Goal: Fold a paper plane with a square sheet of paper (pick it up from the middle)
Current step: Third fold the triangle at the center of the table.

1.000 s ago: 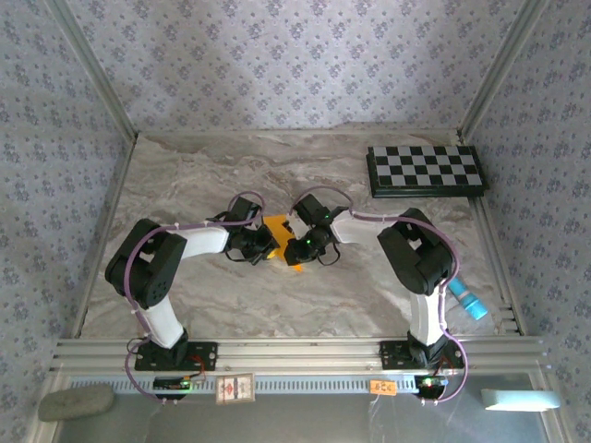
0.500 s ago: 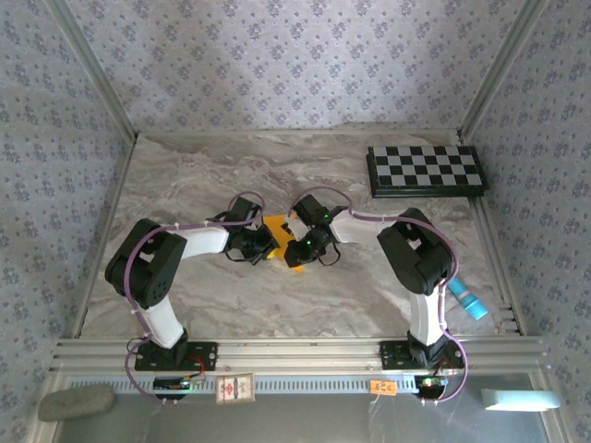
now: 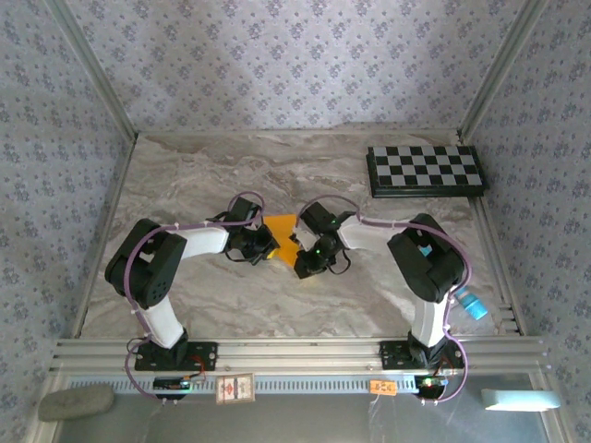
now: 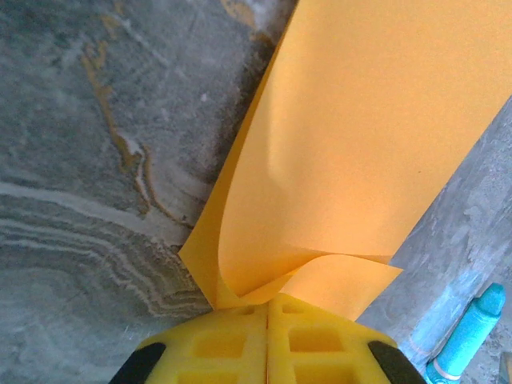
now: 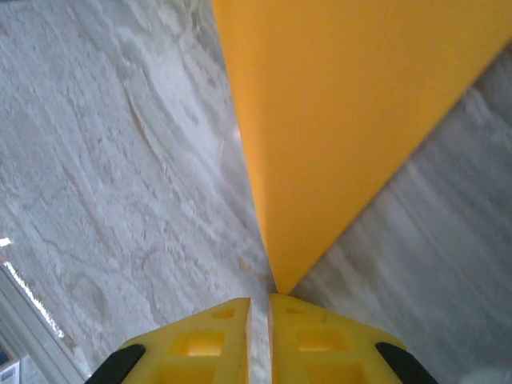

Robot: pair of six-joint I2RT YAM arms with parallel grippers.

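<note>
Marble-look table [image 3: 185, 175] inside papered walls, with a checkerboard [image 3: 425, 170] at its far right corner. The square sheet of paper [image 3: 283, 231] is at the table's middle, well clear of every edge, strung between both arms. My left gripper [image 4: 268, 304] is clamped tight on a curled-over edge. The right gripper [image 5: 260, 302] has its fingers all but together on one sharp corner. The sheet is plain matte orange-yellow and bowed, one layer rolling over near the left fingers. I'd align the edges before pressing any crease, pulling gently and evenly so the paper neither tears nor skews.
</note>
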